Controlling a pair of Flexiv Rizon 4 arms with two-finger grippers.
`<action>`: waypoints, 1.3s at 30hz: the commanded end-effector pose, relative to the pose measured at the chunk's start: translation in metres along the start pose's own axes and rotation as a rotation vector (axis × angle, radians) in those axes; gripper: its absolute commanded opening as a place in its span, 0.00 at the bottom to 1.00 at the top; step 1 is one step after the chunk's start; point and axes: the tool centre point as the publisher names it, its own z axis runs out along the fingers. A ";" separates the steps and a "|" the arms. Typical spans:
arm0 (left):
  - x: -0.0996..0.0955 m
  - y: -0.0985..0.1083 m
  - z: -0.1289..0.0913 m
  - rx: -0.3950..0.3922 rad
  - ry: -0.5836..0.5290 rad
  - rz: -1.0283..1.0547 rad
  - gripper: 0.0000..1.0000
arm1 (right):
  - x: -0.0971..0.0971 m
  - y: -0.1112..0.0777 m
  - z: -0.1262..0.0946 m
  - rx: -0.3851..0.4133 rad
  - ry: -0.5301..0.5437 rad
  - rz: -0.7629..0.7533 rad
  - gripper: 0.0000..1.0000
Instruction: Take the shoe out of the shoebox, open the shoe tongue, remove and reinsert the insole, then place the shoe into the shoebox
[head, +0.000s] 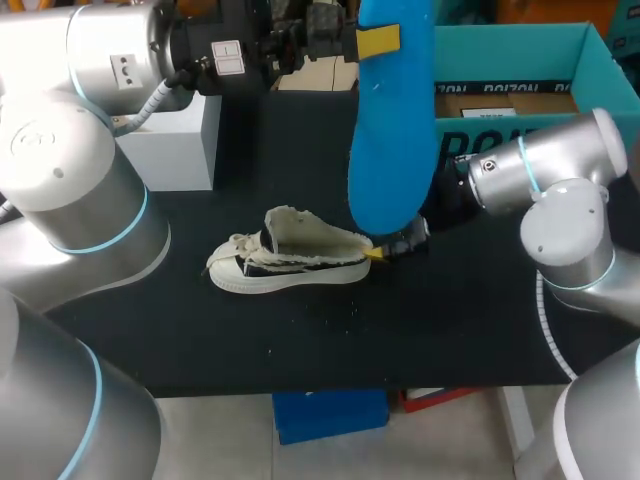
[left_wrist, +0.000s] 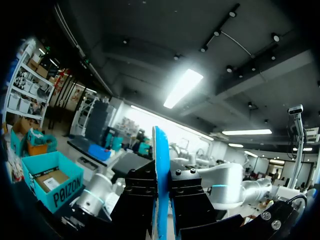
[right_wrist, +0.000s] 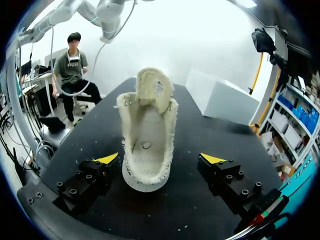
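Cream low-top canvas shoe (head: 290, 262) out of teal cardboard shoebox (head: 500, 40), tongue open. It lies heel-first between wide-spread jaws of right gripper (right_wrist: 160, 159), ungripped. Blue foam insole (head: 392, 130) is out, clamped edge-on in left gripper (left_wrist: 161, 192). Left: reinsert insole, rebox shoe.

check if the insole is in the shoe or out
Out: the left gripper holds the blue insole up, clear of the shoe, whose inside looks bare.
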 end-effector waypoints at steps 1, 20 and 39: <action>0.000 0.001 0.000 -0.001 -0.002 0.000 0.00 | 0.000 -0.007 0.004 -0.001 0.006 0.009 1.00; 0.000 0.001 0.000 -0.001 -0.002 0.000 0.00 | -0.015 -0.008 -0.016 0.253 0.110 -0.049 1.00; 0.000 0.001 0.000 -0.001 -0.002 0.000 0.00 | -0.042 0.045 0.000 0.761 0.288 -0.114 1.00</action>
